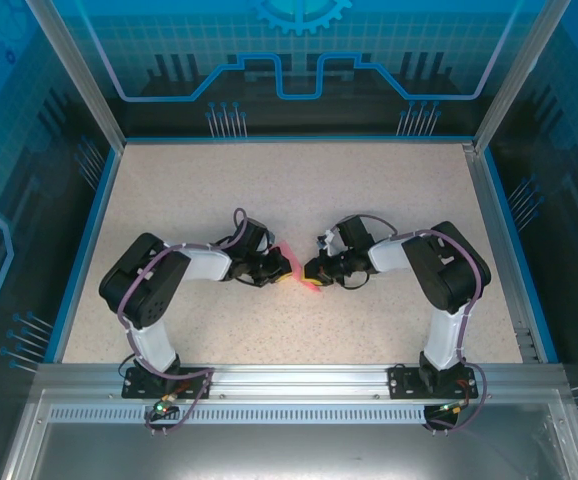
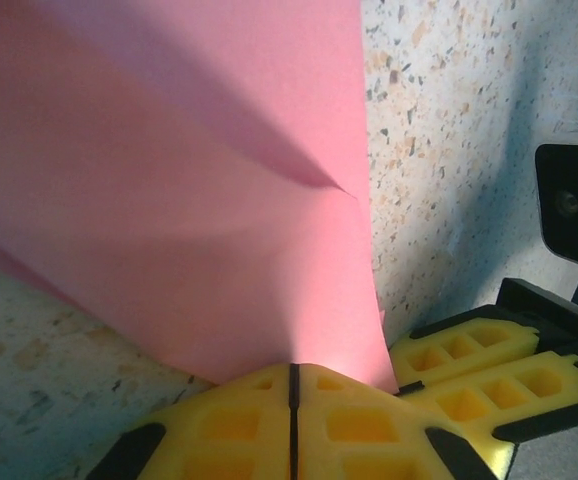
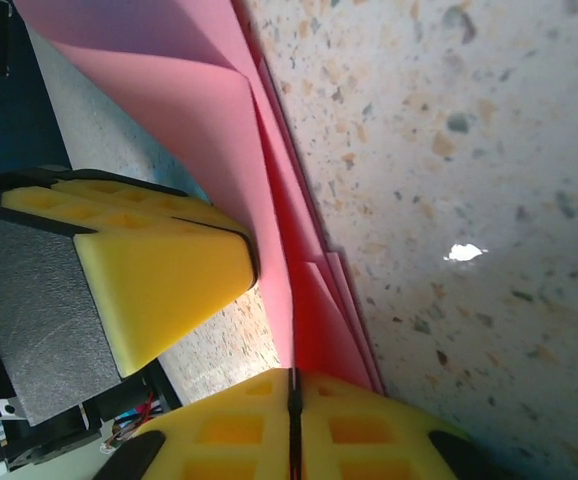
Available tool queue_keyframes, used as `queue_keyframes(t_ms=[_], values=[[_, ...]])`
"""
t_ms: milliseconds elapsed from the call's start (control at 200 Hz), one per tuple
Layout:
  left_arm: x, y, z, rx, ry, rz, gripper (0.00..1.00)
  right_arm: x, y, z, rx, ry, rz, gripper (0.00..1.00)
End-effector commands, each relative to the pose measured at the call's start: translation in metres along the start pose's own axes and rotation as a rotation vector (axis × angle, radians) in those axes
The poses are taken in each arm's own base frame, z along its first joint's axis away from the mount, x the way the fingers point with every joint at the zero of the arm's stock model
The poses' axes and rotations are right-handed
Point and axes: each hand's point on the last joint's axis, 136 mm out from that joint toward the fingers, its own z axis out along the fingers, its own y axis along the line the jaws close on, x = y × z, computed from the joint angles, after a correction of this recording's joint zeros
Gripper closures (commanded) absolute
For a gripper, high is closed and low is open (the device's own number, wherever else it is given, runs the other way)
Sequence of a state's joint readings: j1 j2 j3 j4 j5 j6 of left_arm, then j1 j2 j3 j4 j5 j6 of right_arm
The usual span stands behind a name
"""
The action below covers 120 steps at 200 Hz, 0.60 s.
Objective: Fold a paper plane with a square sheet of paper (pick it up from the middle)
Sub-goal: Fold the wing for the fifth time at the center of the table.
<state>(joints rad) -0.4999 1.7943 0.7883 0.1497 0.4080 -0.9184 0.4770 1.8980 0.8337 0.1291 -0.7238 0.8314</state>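
Pink paper, thin, sharply creased

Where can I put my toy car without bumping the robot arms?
Bare: the table's wide back strip behind the left arm and right arm, and the front patch between their bases. Crowded: the middle, where the left gripper and right gripper both pinch the folded pink paper.

paper | between left claw and right claw | on table
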Motion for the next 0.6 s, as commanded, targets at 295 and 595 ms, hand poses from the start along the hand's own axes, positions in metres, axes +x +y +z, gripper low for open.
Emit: queue_keyframes(t_ms=[295,595], values=[[0.005,0.035,0.005,-0.177,0.021,-0.095,0.92,0.013,-0.007,-0.015,0.101,0.039,-0.053,0.82],[0.005,0.038,0.005,-0.192,0.025,-0.102,0.92,0.018,-0.024,-0.013,0.164,0.06,-0.057,0.9]])
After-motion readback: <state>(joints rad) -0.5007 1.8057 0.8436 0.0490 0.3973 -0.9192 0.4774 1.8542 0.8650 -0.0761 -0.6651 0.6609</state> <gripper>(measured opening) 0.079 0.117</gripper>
